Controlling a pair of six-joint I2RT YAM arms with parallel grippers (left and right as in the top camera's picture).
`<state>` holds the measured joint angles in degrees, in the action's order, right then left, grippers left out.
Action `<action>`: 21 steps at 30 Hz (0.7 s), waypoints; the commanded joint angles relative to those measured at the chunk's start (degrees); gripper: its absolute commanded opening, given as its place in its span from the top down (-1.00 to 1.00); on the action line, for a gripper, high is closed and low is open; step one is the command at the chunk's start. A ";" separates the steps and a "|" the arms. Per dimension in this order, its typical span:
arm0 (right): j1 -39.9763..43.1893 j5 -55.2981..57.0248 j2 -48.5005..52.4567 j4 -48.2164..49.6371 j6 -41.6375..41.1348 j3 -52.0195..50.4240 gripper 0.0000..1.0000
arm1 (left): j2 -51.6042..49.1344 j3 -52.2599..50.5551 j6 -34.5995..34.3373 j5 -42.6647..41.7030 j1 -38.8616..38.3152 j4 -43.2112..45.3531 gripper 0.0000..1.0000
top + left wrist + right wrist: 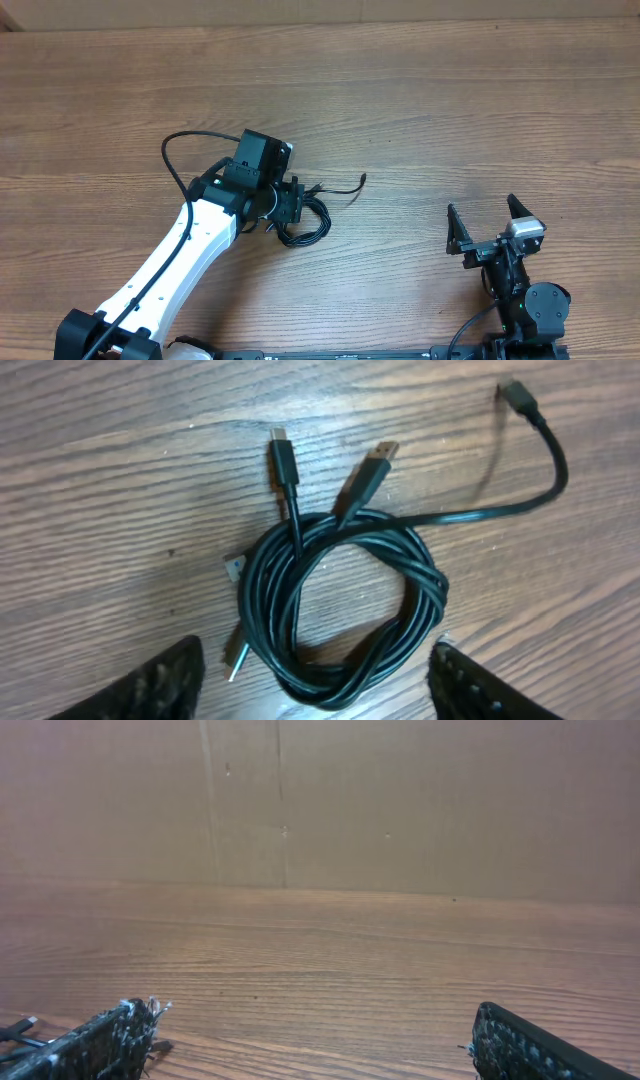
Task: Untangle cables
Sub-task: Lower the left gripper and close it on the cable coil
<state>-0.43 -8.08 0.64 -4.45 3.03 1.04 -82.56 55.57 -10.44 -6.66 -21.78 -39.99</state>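
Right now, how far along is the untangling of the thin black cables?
Done: nothing visible; the thin black cables lie wound in one coil on the wooden table, one plug end trailing out. In hand: the left fingers stand open over the coil, gripping nothing; the right fingers are open, apart. To do: separating every strand.

Bench (pixel 480 90): brown wood, the grain running left to right.
Cables (pixel 308 228): a small black coil near the bench's middle, a little toward the near edge; one strand trails right to a plug end (pixel 362 180).
Left tool (pixel 293 204): on the white arm (pixel 185 255) reaching in from the near left corner, right at the coil's left side; jaws hard to make out from above.
Right tool (pixel 488 226): by the near edge toward the right corner, fingers spread wide, well apart from the cables.
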 commanded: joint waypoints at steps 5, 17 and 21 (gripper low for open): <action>-0.22 0.52 -0.24 0.24 0.26 -0.55 -1.00 | 0.50 1.44 -8.17 -0.46 -0.33 -1.92 -0.39; -0.22 0.52 -0.24 0.22 0.26 -0.55 -1.00 | 0.50 1.42 -52.72 -5.40 -0.39 -9.77 -0.52; -0.22 0.52 -0.24 0.22 0.26 -0.55 -1.00 | 0.50 1.42 -62.97 -8.41 -0.46 -9.73 -0.45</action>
<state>-0.43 -8.08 0.64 -4.45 3.05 1.04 -82.56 55.61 -59.27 -11.57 -21.78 -49.69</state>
